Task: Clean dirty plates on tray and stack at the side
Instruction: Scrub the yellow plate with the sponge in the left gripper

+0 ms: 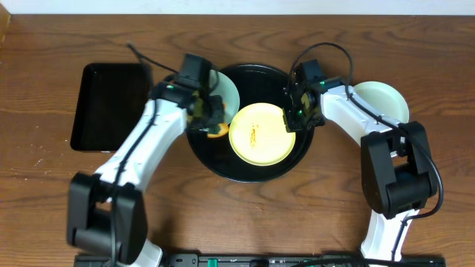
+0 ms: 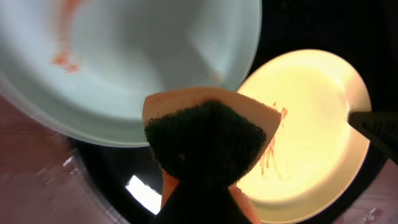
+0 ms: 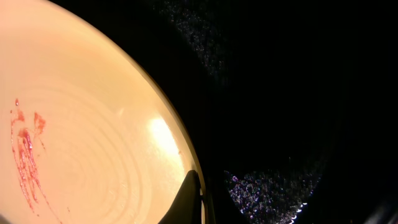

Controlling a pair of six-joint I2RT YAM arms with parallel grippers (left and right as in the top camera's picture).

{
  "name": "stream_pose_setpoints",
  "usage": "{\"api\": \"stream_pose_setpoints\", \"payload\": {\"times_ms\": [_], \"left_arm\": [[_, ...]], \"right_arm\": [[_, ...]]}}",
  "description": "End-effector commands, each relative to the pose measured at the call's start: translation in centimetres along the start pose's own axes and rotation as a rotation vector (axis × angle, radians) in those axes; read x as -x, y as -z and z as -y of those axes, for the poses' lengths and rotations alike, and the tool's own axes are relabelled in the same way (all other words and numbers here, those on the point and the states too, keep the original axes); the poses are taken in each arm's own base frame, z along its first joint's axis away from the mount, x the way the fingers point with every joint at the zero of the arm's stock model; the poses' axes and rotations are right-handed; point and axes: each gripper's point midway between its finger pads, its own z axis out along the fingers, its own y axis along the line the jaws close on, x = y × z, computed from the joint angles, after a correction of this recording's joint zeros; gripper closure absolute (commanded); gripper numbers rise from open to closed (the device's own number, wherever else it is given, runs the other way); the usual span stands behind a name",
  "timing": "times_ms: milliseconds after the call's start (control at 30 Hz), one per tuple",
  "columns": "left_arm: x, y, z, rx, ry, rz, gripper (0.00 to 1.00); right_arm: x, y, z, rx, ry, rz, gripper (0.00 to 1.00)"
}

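Observation:
The round black tray (image 1: pixel 215 159) holds the pale yellow plate (image 1: pixel 258 133), streaked with orange-brown sauce. A pale blue-green plate (image 1: pixel 226 90) with sauce smears lies on the tray's far left, partly under my left arm. A second pale plate (image 1: pixel 382 100) sits on the table to the right of the tray. My left gripper (image 1: pixel 210 119) is shut on an orange sponge with a dark green scrub face (image 2: pixel 208 134) and holds it over the gap between the two plates on the tray. My right gripper (image 3: pixel 196 199) is shut on the yellow plate's right rim (image 3: pixel 93 124).
A smaller rectangular black tray (image 1: pixel 111 104) lies at the far left of the wooden table. Both arms reach over the round tray from either side.

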Motion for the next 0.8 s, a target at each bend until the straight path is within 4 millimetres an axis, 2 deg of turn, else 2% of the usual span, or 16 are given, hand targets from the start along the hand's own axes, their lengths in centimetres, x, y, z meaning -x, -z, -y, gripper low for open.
{"api": "stream_pose_setpoints", "payload": {"times_ms": [0,233,467,633,767], "left_arm": [[-0.6,-2.6,0.8,0.01,-0.042,-0.032,0.93],[-1.4,-6.8,3.3,-0.01,-0.114,-0.049,0.93],[-2.9,-8.1,6.1,-0.032,-0.189,-0.054,0.92],[-2.7,-8.8,5.2,0.091,-0.145,0.001,0.93],[-2.5,-10.3,3.8,0.184,-0.111,0.031,0.93]], "right_arm": [[-0.5,-0.9,0.0,-0.003,-0.013,-0.026,0.99],[-0.8,-0.9,0.0,-0.006,-0.016,-0.041,0.99],[-0.8,-0.9,0.0,-0.006,-0.015,-0.04,0.99],[-0.8,-0.9,0.0,-0.006,-0.016,-0.04,0.99],[-0.8,-0.9,0.0,-0.006,-0.015,-0.04,0.99]]}}
